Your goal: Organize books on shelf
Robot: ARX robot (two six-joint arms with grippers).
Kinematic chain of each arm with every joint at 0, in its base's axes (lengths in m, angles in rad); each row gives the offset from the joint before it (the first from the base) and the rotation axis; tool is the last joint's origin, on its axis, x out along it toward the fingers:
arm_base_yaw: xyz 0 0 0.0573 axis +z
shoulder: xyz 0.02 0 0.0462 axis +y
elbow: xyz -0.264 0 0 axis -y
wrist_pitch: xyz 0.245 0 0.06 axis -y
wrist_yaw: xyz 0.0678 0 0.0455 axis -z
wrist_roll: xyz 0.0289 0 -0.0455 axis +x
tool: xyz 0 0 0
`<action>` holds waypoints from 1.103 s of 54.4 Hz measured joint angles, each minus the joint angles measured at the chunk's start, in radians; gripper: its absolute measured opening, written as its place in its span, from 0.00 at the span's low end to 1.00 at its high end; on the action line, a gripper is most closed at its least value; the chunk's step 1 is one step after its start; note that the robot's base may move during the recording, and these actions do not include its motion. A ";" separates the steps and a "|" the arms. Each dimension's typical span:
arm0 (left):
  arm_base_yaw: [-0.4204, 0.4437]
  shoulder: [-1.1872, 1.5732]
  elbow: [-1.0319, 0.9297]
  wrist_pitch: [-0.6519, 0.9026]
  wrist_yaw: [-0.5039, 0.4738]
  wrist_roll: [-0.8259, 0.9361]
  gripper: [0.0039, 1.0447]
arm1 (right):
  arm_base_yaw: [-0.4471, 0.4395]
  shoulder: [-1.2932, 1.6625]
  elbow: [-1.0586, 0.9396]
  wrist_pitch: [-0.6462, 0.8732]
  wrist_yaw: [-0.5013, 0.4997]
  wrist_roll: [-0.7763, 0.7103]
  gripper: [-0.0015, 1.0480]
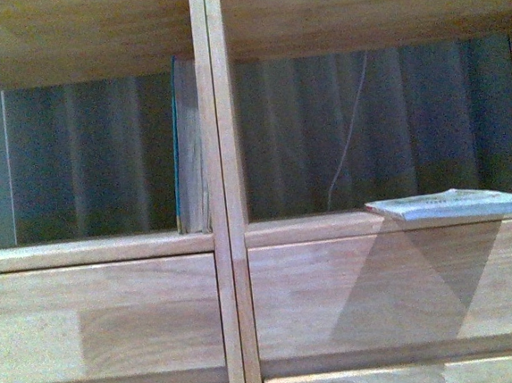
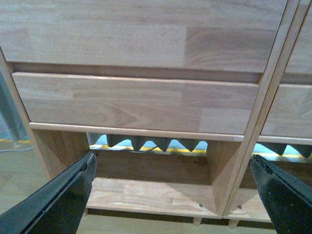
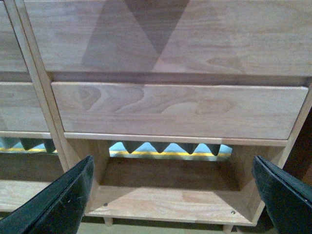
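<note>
On my feed the shelf [image 1: 220, 159] shows pale jointed wood, smooth, with a soft satin sheen, drawer fronts [image 1: 105, 317] included. The flat paperback [image 1: 459, 203] looks like smooth paper. The left gripper [image 2: 173, 157] and right gripper [image 3: 171, 158] read matt black, plastic-looking.

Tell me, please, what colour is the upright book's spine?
Teal, on the upright book; the front view shows it best.

I log, beyond the left gripper [image 2: 173, 157]: pale floor [image 2: 14, 170], yellow stripe [image 2: 161, 150], dark zigzag hem [image 2: 146, 142] above it. Beyond the right gripper [image 3: 173, 158], I see a like stripe and hem. Front camera: grey-blue pleated curtain [image 1: 101, 160], with a thin pale cord [image 1: 349, 129] hanging before it.
</note>
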 joint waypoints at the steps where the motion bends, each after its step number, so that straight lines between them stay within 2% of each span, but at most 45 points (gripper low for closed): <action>1: 0.000 0.000 0.000 0.000 0.000 0.000 0.94 | 0.000 0.000 0.000 0.000 -0.001 0.000 0.93; 14: 0.000 0.000 0.000 0.000 0.000 0.000 0.94 | -0.003 0.003 0.001 -0.003 -0.007 0.003 0.93; 18: 0.000 0.000 0.000 0.000 0.000 0.000 0.94 | -0.078 0.117 0.048 -0.028 -0.267 0.119 0.93; 23: 0.000 0.000 0.000 0.000 0.000 0.000 0.94 | -0.078 0.347 0.154 0.137 -0.383 0.258 0.93; 29: 0.000 0.000 0.000 0.000 0.000 0.000 0.94 | -0.028 0.612 0.329 0.351 -0.350 0.419 0.93; 35: 0.000 0.000 0.000 0.000 0.000 0.000 0.94 | -0.003 0.861 0.469 0.497 -0.332 0.570 0.93; 48: 0.000 0.000 0.000 0.000 0.000 0.000 0.94 | 0.011 1.302 0.639 0.637 -0.291 0.927 0.93; 60: 0.000 0.000 0.000 0.000 0.000 0.000 0.94 | 0.042 1.505 0.779 0.684 -0.264 1.027 0.93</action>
